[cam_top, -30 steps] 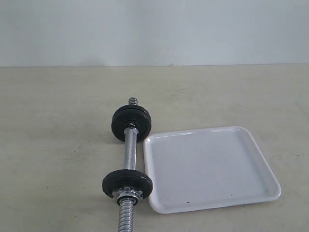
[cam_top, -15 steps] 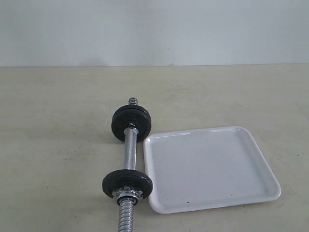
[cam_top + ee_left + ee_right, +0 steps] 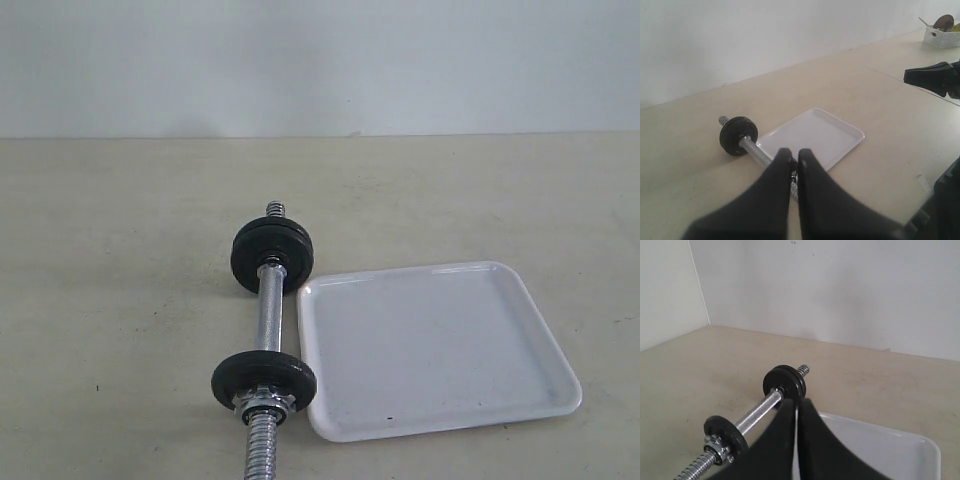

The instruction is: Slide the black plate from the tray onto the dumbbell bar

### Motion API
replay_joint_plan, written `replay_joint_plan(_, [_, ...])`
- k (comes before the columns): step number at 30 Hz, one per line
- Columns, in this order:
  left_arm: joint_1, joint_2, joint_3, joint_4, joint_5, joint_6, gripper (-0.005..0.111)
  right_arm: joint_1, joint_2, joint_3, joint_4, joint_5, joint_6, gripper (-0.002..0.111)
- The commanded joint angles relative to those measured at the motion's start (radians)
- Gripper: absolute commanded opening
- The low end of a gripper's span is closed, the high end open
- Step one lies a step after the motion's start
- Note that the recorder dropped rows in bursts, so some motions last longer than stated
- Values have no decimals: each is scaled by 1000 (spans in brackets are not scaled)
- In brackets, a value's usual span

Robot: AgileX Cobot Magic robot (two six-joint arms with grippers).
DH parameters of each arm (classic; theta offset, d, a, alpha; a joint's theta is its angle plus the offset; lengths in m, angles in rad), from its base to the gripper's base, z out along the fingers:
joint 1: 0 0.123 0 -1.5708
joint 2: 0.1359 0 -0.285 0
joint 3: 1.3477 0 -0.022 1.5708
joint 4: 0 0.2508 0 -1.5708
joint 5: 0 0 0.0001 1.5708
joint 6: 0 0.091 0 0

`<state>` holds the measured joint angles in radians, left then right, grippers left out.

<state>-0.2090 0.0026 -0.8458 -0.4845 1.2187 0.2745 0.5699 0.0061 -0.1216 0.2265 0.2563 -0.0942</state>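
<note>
Three black discs sit on the dumbbell bar (image 3: pixel 268 315), and none is in the tray (image 3: pixel 440 350), so we judge the task as good as done. The black plate (image 3: pixel 263 378) is threaded on the near end of the bar. It stands upright just beside the tray's near left corner, with a silver collar nut (image 3: pixel 262 403) against its outer face and bare thread running on past it. The other two discs (image 3: pixel 272 255) are pressed together as a pair at the far end, where a short stub of thread pokes out behind them.

We see nothing left to carry across, since the tray holds only a few dark specks. At most, someone might check that the nut is snug, which we cannot tell from here.

Our count is one bar, one tray, three discs and one nut that is plainly visible. We also see a smaller silver collar on the inner side of the far pair.

The left end effector (image 3: pixel 794 154) has its fingers pressed together on nothing, raised above the worktop (image 3: pixel 120 250) and looking down on the bar. The right end effector (image 3: pixel 797 404) is likewise closed and empty, and sits clear of the plates.
</note>
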Motion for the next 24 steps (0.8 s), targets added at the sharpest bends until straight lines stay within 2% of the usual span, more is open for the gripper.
replay_joint_plan(1, [14,-3,6,-4,2,9,4,-3,-6,64,-14,-71,51,0])
replay_joint_plan(7, [60,-3,6,-4,2,9,4,-3,-6,122,-23,-227,41,0])
replay_joint_plan(10, [97,-3,6,-4,2,9,4,-3,-6,122,-23,-233,-72,0])
replay_joint_plan(15, [107,-3,6,-5,2,-7,4,-3,-6,122,-26,-172,-148,0])
replay_joint_plan(17, [108,-3,6,0,0,-4,4,-3,-6,122,-87,-50,-153,0])
replay_joint_plan(18, [109,-3,6,9,-17,3,4,-3,-6,122,-85,-50,-147,0])
replay_joint_plan(20, [130,-3,15,52,-151,34,4,-3,-6,122,-91,-50,-147,0])
replay_joint_plan(21, [148,-3,33,110,-294,34,4,-3,-6,122,-91,-50,-147,0])
replay_joint_plan(22, [156,-3,49,130,-353,34,4,-3,-6,122,-91,-50,-147,0])
replay_joint_plan(23, [173,-3,98,171,-482,16,4,-3,-6,122,-91,-50,-147,0])
replay_joint_plan(24, [179,-3,125,190,-522,-15,4,-3,-6,122,-91,-50,-138,0])
